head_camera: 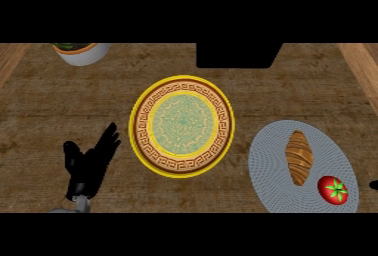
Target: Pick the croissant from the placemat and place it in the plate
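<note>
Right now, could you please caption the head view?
Brown croissant and red tomato lie on grey oval placemat, right of yellow-rimmed round plate.

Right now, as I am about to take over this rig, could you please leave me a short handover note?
Left robot hand: open, resting at the view's lower left, holding nothing.
Right robot hand: only a dark sliver shows at the right edge; state unclear.
Croissant: lying on the placemat at the right, beside a tomato, with no hand on it.
Plate: mid-counter, left of the placemat; the croissant is not on it.
Done: nothing yet.
Left: grasp the croissant, carry it over to the plate, set it down.
</note>
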Robot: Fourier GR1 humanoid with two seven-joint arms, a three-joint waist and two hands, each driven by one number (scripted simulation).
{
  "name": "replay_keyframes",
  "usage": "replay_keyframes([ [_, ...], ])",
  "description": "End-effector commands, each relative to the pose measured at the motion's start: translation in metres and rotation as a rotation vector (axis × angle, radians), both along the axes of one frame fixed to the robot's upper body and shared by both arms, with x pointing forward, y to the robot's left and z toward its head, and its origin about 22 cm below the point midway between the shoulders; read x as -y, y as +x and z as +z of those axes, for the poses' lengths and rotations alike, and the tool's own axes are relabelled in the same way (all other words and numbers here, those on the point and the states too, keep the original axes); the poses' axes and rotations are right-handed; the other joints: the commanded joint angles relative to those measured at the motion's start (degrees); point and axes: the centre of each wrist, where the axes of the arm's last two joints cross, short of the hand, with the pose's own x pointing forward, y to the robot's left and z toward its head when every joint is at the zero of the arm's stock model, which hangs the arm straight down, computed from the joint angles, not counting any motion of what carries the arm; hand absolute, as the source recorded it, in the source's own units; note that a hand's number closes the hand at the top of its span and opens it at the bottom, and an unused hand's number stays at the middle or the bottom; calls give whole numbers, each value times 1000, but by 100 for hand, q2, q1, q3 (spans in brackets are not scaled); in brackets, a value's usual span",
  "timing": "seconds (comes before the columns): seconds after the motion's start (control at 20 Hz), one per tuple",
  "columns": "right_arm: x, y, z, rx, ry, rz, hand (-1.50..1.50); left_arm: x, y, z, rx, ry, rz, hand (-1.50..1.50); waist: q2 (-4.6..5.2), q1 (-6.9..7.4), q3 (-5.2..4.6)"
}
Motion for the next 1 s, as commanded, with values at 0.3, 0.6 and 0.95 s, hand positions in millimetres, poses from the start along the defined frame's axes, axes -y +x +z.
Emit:
replay_keyframes([
  [0.3, -60, 6, -44, -108, -108, -26, -150, 8, -10, -19, -6, -11, 19, 0, 11, 1, 2],
  [0.6, -90, 17, -52, -221, -62, 7, -150, 2, -6, -7, -32, 9, -2, 0, 7, -1, 2],
  [0.95, -106, 16, -69, -232, -54, 2, -150, -12, 17, 1, -12, 5, 14, 0, 10, -17, 2],
])
